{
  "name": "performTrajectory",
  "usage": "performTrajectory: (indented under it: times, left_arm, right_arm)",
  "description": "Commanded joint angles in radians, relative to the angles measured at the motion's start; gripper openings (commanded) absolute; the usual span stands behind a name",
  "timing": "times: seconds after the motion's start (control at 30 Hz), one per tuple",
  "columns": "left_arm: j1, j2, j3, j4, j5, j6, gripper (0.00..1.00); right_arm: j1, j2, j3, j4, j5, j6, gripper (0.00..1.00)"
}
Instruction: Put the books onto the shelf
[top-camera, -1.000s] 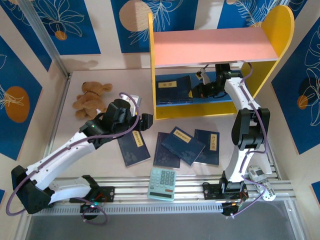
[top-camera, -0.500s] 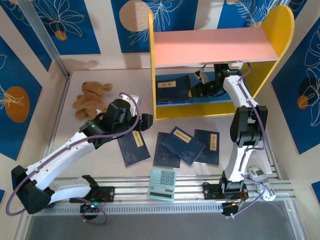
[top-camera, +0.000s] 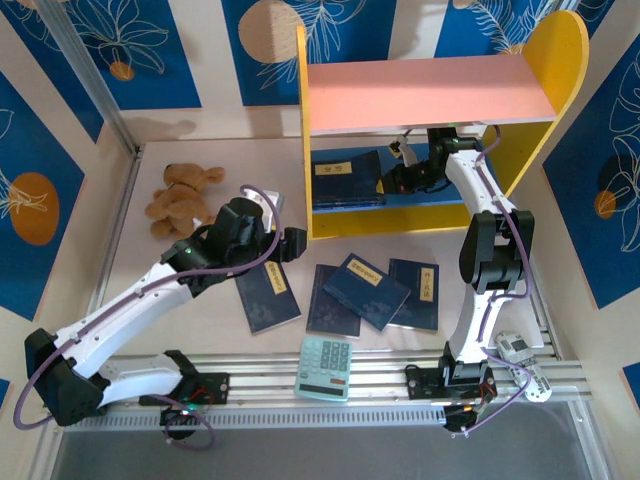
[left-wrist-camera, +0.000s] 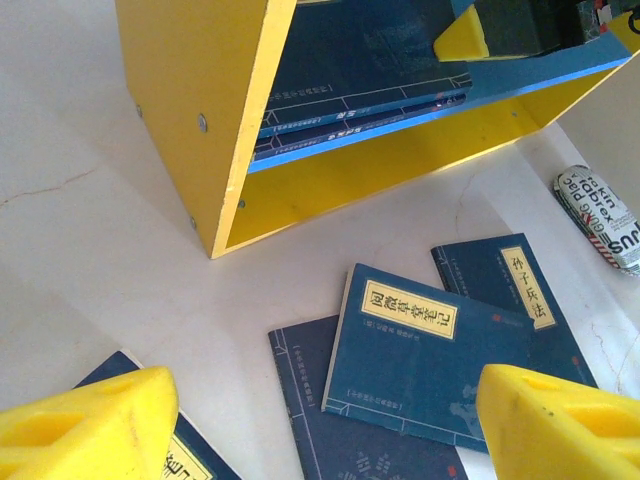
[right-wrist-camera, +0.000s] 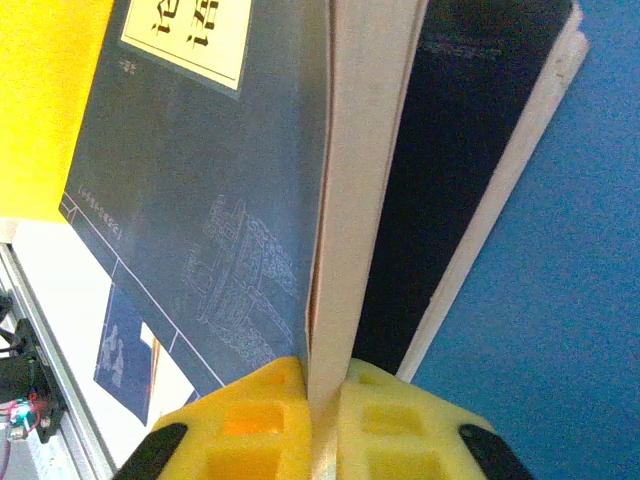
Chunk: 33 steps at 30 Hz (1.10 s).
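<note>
navy books stacked on the shelf's lower board, right gripper clamping one book; four others left on table, left gripper agape.

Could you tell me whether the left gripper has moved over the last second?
No: the left gripper keeps its place beside the shelf's left yellow panel.

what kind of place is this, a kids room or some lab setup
Most likely a staged robot test cell, not a real room: an aluminium mounting rail in front, leaf-print panels boxing the table in, and a shelf near a teddy bear.
</note>
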<state>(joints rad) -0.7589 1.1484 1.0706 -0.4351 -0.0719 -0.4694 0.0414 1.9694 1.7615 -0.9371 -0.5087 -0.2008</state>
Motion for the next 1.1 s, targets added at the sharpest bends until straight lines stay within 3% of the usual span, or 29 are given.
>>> performTrajectory:
  times: [0.0,1.07]
  left_arm:
    - [0.011,0.001,0.025,-0.008,-0.003,0.007,0.79]
    - [0.012,-0.022,0.011,-0.016,-0.011,0.007,0.79]
  right_arm:
    - [-0.008,0.021,0.026,-0.026,-0.01,-0.02,0.06]
    - [0.004,0.029,0.052,-0.079,-0.015,-0.098,0.0]
